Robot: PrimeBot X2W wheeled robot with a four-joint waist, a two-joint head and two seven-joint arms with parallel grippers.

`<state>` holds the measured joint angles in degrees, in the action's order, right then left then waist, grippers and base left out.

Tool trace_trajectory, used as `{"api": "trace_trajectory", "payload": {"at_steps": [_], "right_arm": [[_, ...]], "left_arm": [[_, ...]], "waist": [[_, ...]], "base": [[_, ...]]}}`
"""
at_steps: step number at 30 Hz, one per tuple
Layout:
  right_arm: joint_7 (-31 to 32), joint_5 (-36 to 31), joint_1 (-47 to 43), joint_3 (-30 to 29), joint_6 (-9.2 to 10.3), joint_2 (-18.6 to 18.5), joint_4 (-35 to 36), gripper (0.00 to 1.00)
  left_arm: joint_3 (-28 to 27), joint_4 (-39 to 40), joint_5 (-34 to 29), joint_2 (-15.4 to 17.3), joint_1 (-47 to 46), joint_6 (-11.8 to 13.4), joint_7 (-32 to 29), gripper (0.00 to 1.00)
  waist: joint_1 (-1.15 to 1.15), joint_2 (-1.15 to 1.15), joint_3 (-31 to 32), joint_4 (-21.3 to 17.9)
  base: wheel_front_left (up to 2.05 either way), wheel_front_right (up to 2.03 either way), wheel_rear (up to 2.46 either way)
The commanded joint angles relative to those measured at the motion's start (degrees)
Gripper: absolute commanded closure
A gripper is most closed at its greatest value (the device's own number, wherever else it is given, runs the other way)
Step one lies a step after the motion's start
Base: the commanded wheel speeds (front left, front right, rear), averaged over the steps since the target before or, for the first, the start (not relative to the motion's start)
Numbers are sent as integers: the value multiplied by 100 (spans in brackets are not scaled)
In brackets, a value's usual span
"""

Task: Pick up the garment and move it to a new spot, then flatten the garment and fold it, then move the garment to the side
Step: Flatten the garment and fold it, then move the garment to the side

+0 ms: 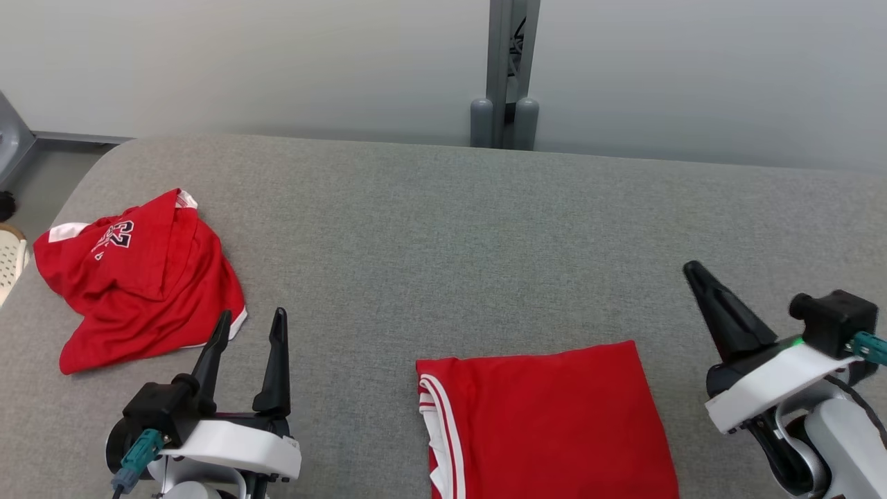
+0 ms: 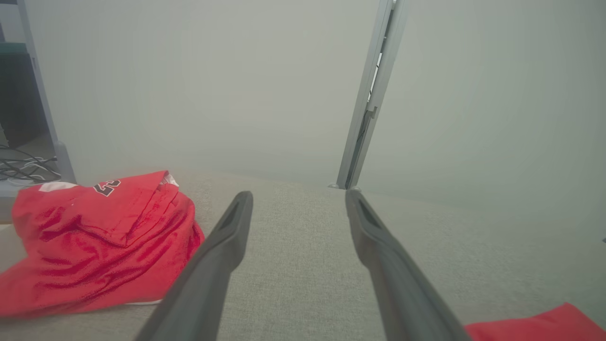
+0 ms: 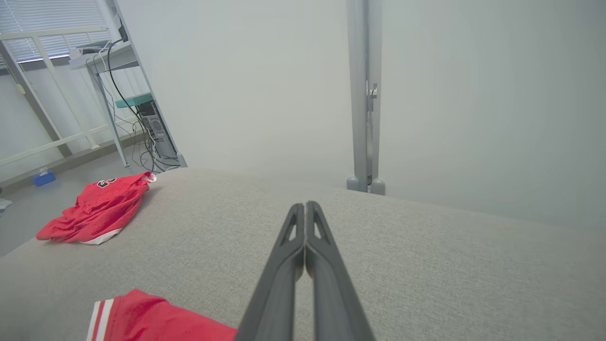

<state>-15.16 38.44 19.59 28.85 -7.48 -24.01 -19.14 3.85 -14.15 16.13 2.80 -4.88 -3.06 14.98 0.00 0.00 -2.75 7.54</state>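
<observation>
Red crumpled jersey [image 1: 138, 277] carries dark numerals I can't read surely; my left gripper [image 1: 252, 314] gapes wide, right gripper [image 1: 693, 270] pinched closed.

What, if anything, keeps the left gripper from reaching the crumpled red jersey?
Probably nothing, so likely yes: the left gripper is open and empty, and the crumpled jersey lies close beside its fingers, with only bare grey surface around.
</observation>
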Motion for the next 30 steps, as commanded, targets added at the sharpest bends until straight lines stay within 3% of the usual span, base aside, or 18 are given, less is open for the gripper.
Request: {"api": "trace_trajectory", "payload": {"at_steps": [1,6,10,15,22,23,24,30], "right_arm": [[-4,-83,-119,-115,-3,39,28,100],[-4,-926,-807,-1492,-3,610,362,100],[-4,-1490,-1240,-2269,-3,1061,608,100],[-4,-2036,-1589,-2690,-3,1473,717,100],[-4,-2544,-1828,-2648,-3,1588,543,100],[-4,-2562,-1835,-2645,-3,1602,512,60],[-4,-2545,-1829,-2643,-3,1635,491,0],[-4,-2594,-1791,-2652,-3,1696,505,0]], "left_arm": [[-11,20,-35,21,33,-29,18,0],[12,18,-20,21,112,-34,18,0],[37,4,10,20,200,-42,18,0],[101,-36,6,22,217,-43,18,0],[96,-92,18,21,242,-42,18,0],[88,-121,3,22,259,-40,18,0],[77,-136,-10,21,269,-42,18,0],[53,-194,0,21,297,-48,18,0]], "waist": [[0,0,49,-52],[0,0,169,-194],[0,0,228,-314],[0,0,234,-428],[0,0,221,-480],[0,0,218,-483],[0,0,213,-488],[0,0,189,-478]], "base": [[0,0,0],[0,0,0],[0,0,0],[0,0,0],[0,0,0],[0,0,0],[0,0,0],[0,0,0]]}}
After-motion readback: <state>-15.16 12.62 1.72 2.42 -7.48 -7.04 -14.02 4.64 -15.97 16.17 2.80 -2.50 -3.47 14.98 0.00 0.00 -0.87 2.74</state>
